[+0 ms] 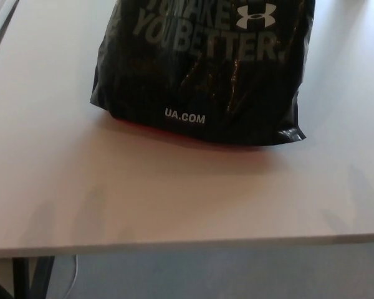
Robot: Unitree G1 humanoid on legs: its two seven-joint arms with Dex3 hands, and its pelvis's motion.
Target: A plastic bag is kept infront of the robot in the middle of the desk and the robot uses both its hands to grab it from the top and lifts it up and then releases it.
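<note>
Neither of the robot's hands shows in the head view, so whether their fingers are spread or pressed together cannot be told. Faint finger-like shadows fall on the desk (174,199) near its front edge, toward 7 o'clock and toward 4 o'clock of the picture, which suggests the arms are somewhere above, out of sight.

The task's thing, a black plastic bag (202,68), stands at the far middle of the desk, toward 12 o'clock of the view, its top cut off by the picture's upper edge. Its bottom rests on the pale desktop, with a pointed corner sticking out at its lower right. White lettering (185,116) runs along its front, and a white logo (256,15) sits near the top.

As a judgement, the bag looks already lifted and released: the grab from the top, the raise and the release all seem to be done, though the top of the bag is hidden.

The bag bulges and wrinkles as though filled, but its contents cannot be seen.
</note>
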